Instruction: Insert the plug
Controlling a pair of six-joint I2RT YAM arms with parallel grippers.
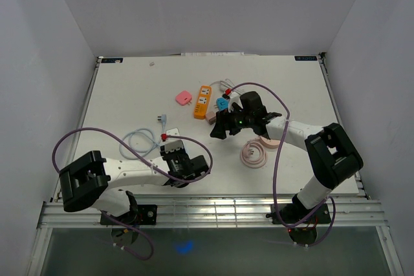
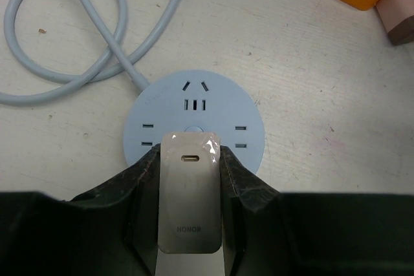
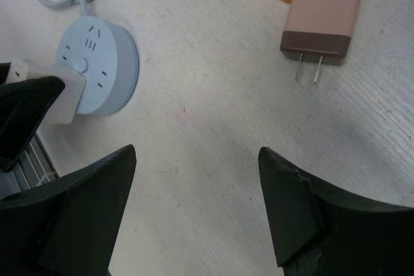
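My left gripper (image 2: 189, 153) is shut on a white charger plug (image 2: 189, 192), one finger (image 2: 139, 172) on each long side. The plug stands over the near part of a round light-blue socket (image 2: 194, 105); its prongs are hidden, so I cannot tell if they are in. In the right wrist view the plug (image 3: 61, 92) rests against the socket's (image 3: 107, 56) lower-left rim. My right gripper (image 3: 197, 153) hangs open over bare table, to the right of the socket, holding nothing. From above, the left gripper (image 1: 173, 153) covers the socket and the right gripper (image 1: 223, 126) is mid-table.
The socket's pale blue cable (image 1: 139, 140) loops to the left. An orange power strip (image 1: 203, 101), a pink adapter (image 1: 184, 98), a blue adapter (image 1: 222, 103) and a brown-pink two-prong adapter (image 3: 321, 17) lie farther back. A coiled pink cable (image 1: 254, 154) lies right.
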